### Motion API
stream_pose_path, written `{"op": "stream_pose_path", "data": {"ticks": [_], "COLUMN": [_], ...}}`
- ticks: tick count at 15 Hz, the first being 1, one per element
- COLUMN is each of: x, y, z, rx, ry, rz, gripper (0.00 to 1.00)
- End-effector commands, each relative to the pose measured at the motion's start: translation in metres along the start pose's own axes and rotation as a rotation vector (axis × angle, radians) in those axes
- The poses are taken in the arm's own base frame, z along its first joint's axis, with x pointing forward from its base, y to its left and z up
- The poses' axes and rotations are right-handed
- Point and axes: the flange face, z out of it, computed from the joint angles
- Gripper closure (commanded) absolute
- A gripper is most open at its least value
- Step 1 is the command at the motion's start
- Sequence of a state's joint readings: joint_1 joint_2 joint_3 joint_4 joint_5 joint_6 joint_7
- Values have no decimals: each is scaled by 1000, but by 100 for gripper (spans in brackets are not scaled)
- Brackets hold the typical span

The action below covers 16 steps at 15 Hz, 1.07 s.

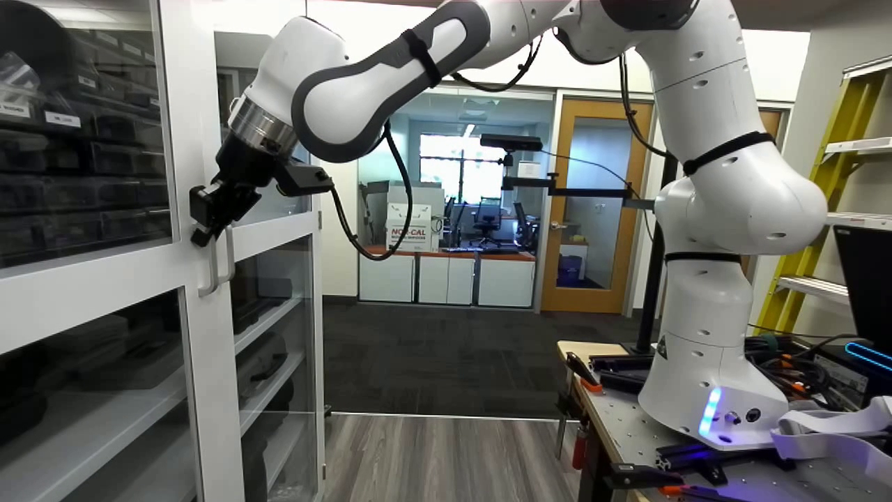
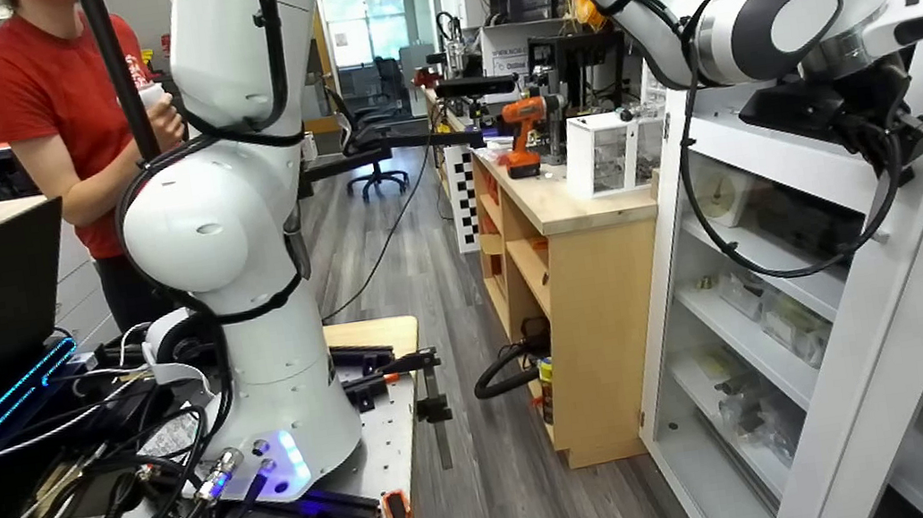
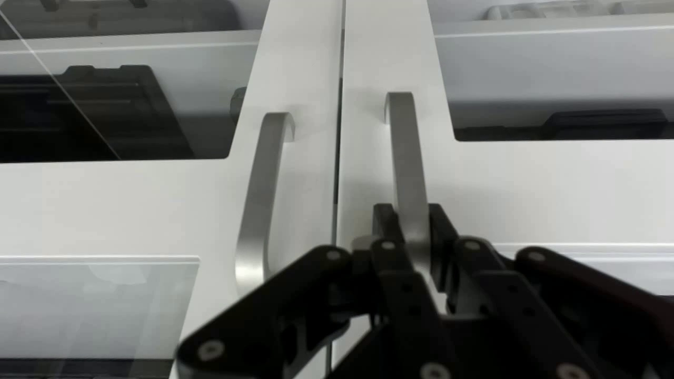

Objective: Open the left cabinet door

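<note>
left cabinet door (image 1: 104, 287), closed alongside the matching door (image 3: 110, 208), has its bar handle (image 3: 407, 158) clasped near the top by your gripper (image 3: 410, 223), presumably so your backward pull swings it open.

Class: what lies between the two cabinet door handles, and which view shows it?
In the wrist view, white door frame parted by a narrow dark seam lies between the free handle and the gripped handle; lower in that picture, the gripper covers part.

Bright window (image 1: 464, 169), glowing blue base light (image 1: 710, 411), blurred tool (image 3: 414, 226)
</note>
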<state>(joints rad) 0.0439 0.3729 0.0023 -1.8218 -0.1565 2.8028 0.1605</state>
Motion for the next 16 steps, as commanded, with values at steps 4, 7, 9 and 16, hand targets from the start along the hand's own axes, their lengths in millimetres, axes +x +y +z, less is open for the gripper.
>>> {"op": "stream_pose_path", "data": {"ticks": [4, 7, 9, 16], "x": [-16, -26, -33, -61], "y": [-6, -7, -9, -26], "z": [-30, -39, -45, -80], "rx": [4, -6, -21, -99], "ry": [-16, -35, -48, -108], "rz": [6, 29, 51, 139], "gripper": [95, 95, 95, 95]}}
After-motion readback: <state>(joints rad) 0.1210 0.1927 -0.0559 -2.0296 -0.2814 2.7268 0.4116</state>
